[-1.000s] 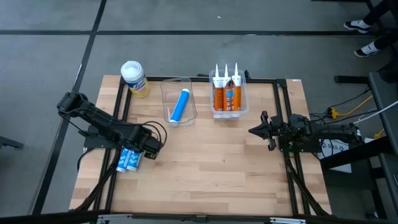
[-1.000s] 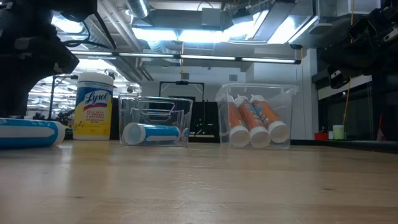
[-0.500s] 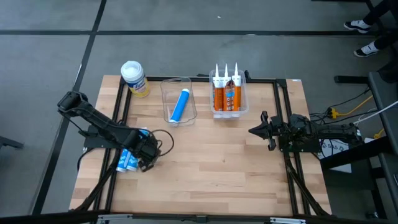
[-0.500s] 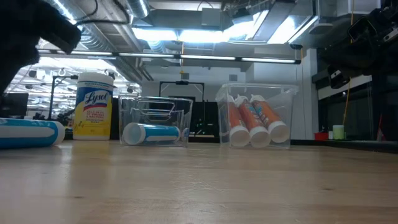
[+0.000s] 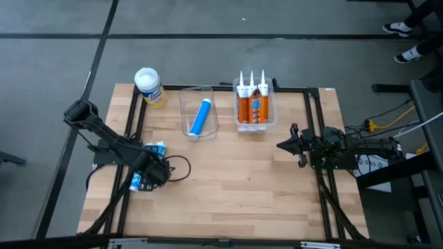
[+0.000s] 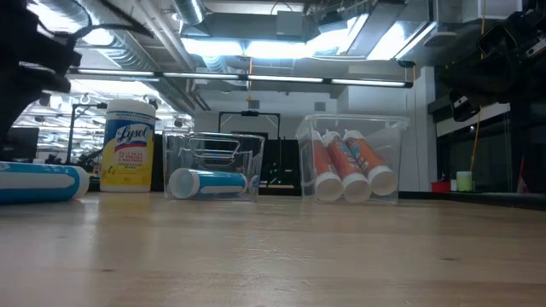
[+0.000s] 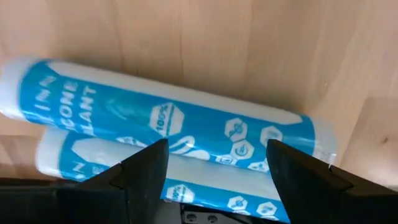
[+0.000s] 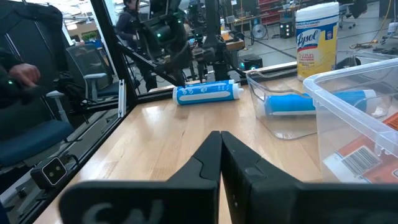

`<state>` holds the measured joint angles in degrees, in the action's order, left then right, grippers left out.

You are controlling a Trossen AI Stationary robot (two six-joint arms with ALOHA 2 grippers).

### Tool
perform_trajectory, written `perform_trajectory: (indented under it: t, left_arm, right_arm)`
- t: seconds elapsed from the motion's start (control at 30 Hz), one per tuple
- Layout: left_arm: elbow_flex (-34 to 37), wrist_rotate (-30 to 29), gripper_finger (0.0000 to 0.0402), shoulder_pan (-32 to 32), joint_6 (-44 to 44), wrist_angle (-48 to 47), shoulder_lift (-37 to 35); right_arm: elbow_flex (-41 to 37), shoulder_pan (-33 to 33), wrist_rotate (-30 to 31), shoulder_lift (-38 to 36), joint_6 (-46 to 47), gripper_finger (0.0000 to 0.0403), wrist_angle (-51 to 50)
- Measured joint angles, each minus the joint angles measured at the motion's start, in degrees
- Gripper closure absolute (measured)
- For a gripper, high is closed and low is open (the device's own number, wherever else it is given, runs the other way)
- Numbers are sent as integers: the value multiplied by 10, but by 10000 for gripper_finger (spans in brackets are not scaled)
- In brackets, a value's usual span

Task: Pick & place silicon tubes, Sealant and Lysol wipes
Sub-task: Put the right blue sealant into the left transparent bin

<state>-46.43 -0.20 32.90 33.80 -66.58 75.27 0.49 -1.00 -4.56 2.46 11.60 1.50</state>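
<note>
Two blue silicon tubes (image 7: 186,121) lie side by side on the table's left part, seen side-on as one tube (image 6: 38,182) in the low view. My left gripper (image 5: 152,171) hangs open above them, pointing down and touching nothing; its two fingers (image 7: 146,171) stand in line with the tubes' length. A third blue tube (image 5: 200,116) lies in a clear bin. Three orange sealant tubes (image 5: 252,104) sit in a second clear bin. The yellow Lysol wipes (image 5: 149,87) stand upright at the far left. My right gripper (image 5: 280,146) waits shut at the right, pointing level.
The two clear bins (image 5: 185,104) (image 5: 271,114) stand side by side along the far edge, with the wipes canister (image 6: 128,145) to their left. A black frame (image 5: 138,111) runs along the table's left, far and right sides. Bare wood fills the middle and near part.
My left gripper has moved toward the table's left and a little toward the near edge, over the two blue tubes. It has also rolled about its downward line. It has stayed open. The tubes have not moved.
</note>
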Motion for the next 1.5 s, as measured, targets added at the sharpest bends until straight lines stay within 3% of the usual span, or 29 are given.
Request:
perform_trajectory:
  t: [0.2, 0.47, 0.77, 1.2, 1.5]
  left_arm:
    - [23, 2, 135, 0, 96, 9, -56]
    - [41, -29, 135, 0, 337, 35, -157]
    - [42, -31, 135, 0, 578, 16, -146]
    - [42, -17, 135, 0, 646, 24, -52]
    - [65, -14, 135, 0, 663, 78, -30]
  right_arm:
    - [0, 0, 0, 0, 0, 391, 0]
    - [0, 0, 0, 0, 0, 391, 0]
    - [0, 0, 0, 0, 0, 391, 0]
    - [0, 0, 0, 0, 0, 391, 0]
    - [0, 0, 0, 0, 0, 391, 0]
